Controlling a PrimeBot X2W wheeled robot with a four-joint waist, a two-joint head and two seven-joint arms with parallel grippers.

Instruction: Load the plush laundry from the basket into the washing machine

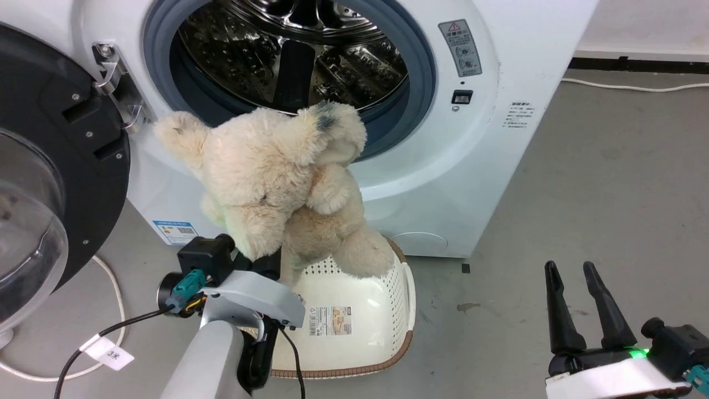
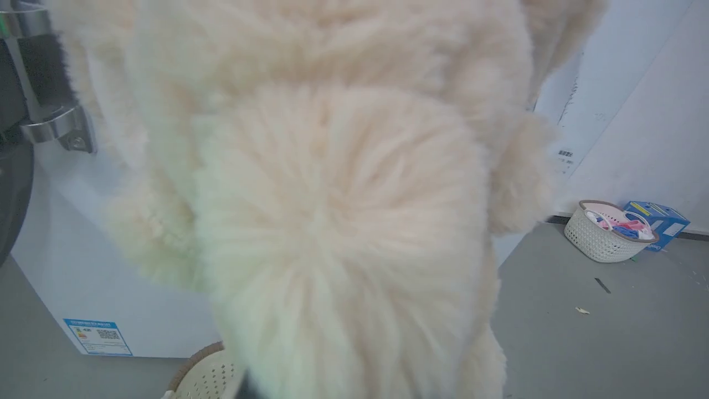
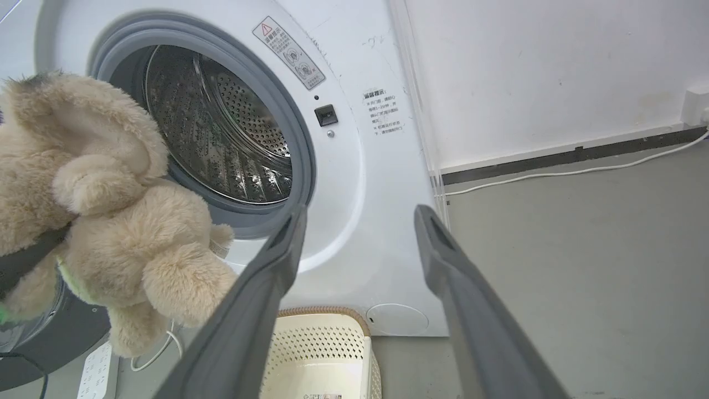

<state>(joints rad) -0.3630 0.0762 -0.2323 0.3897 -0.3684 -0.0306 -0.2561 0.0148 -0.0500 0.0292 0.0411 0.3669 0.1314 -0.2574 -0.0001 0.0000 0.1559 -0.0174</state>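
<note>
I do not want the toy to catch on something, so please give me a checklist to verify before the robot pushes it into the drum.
1. The door stands open, off the path: ok.
2. The drum is free, as far as visible: ok.
3. The left gripper is shut on the plush laundry, toy lifted: ok.
4. The toy is past the grey ring: not ok, it hangs outside, in front.
5. Its lowest limb is clear of the basket rim: cannot tell.
6. The right gripper is open, aside: ok.

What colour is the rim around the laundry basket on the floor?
Brown with a woven look, edging the cream basket; clearest in the head view.
</note>
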